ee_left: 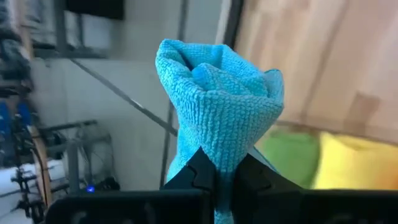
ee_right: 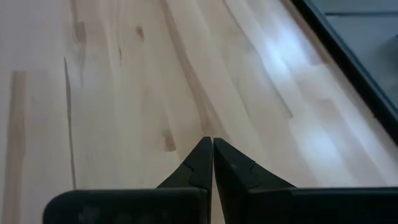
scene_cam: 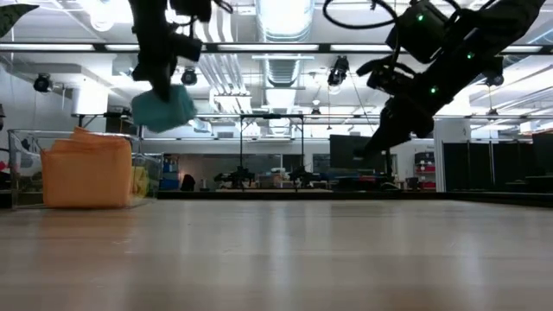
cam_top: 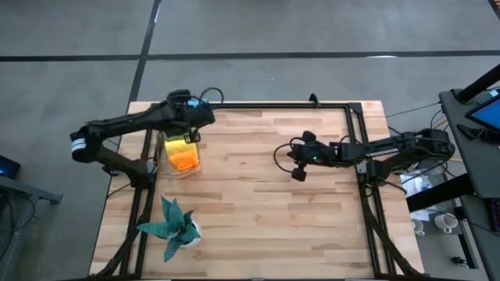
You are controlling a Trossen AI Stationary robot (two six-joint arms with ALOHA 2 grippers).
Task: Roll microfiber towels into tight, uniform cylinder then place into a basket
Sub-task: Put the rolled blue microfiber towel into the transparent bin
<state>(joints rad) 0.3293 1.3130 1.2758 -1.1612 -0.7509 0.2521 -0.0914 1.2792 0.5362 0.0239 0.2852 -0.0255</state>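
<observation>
blue towel (ee_left: 217, 93) rolled, held aloft; orange towel (cam_top: 184, 161), yellow towel (cam_top: 178, 146) in basket (cam_top: 193, 168).

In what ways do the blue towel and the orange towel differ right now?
The blue towel is pinched in the shut left gripper and hangs in the air above the basket; the orange towel already rests inside that basket. The blue towel looks bunched, the orange one lies as a neat block. Both are soft, plain-coloured cloths.

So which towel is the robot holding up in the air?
The blue towel. The left gripper pinches it above the basket, while the orange, yellow and green towels already sit inside.
</observation>
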